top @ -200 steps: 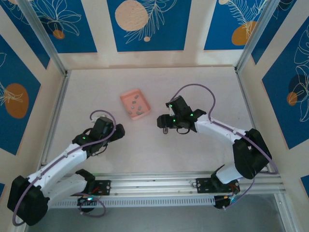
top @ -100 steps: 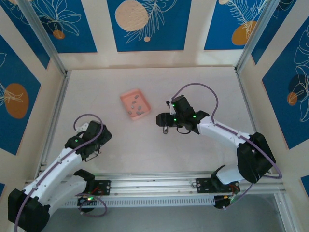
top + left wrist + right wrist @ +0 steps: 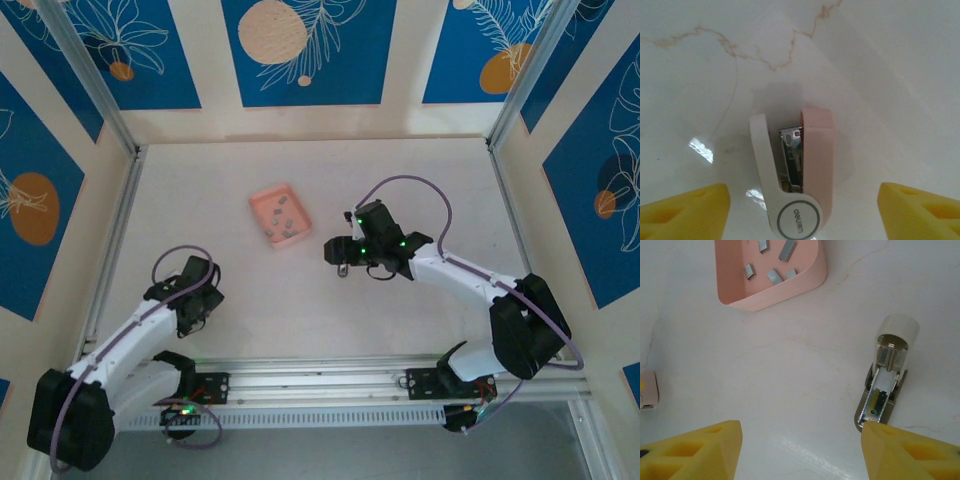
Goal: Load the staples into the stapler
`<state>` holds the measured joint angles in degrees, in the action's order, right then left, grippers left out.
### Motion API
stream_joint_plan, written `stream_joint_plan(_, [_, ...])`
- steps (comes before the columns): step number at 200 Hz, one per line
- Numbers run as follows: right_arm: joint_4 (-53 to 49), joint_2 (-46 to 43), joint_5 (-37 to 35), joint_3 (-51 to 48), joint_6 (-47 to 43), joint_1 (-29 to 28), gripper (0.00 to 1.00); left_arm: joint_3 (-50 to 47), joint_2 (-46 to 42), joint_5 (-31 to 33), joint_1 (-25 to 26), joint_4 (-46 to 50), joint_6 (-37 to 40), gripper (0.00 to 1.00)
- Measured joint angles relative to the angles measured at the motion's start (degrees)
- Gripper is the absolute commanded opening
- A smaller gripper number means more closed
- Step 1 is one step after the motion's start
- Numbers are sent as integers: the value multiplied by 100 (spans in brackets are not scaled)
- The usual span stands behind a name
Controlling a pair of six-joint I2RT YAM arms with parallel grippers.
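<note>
Left wrist view: the stapler (image 3: 792, 172) lies on its side on the table (image 3: 880, 75), pink shell to the right, white body to the left, a metal channel showing between them. The left gripper (image 3: 802, 200) hangs over it with fingers spread wide, touching nothing. Right wrist view: the staples (image 3: 775, 275) lie loose in the pink tray (image 3: 775, 292) (short grey bars, scattered apart). The right gripper (image 3: 800, 440) is spread too, with nothing between its fingers; one fingertip sits just beside a grey metal part (image 3: 885, 385) with a white cap. From above, the tray lies beyond both grippers.
</note>
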<state>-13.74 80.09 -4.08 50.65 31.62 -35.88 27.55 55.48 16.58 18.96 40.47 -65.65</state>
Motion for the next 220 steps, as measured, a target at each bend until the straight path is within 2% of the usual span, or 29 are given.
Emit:
stream_joint_plan(53, [7,-293,-22,-133,0,39,56,-52,516,-116,-4,-501,83,64])
stream_joint_plan(75, [7,-315,-20,-136,-2,61,54,-162,601,-151,-4,-640,131,51])
stream_joint_plan(94, [7,-354,-20,-168,-4,76,53,-208,616,-157,-11,-688,186,30])
stream_joint_plan(105, [9,-393,-22,-192,-11,76,53,-208,597,-157,-11,-706,186,25])
stream_joint_plan(177, [116,-839,-39,-463,-20,142,55,-195,304,-612,7,-940,632,23])
stream_joint_plan(220, [361,-1410,2,-817,-22,181,56,-55,304,-1091,358,-1410,1080,23])
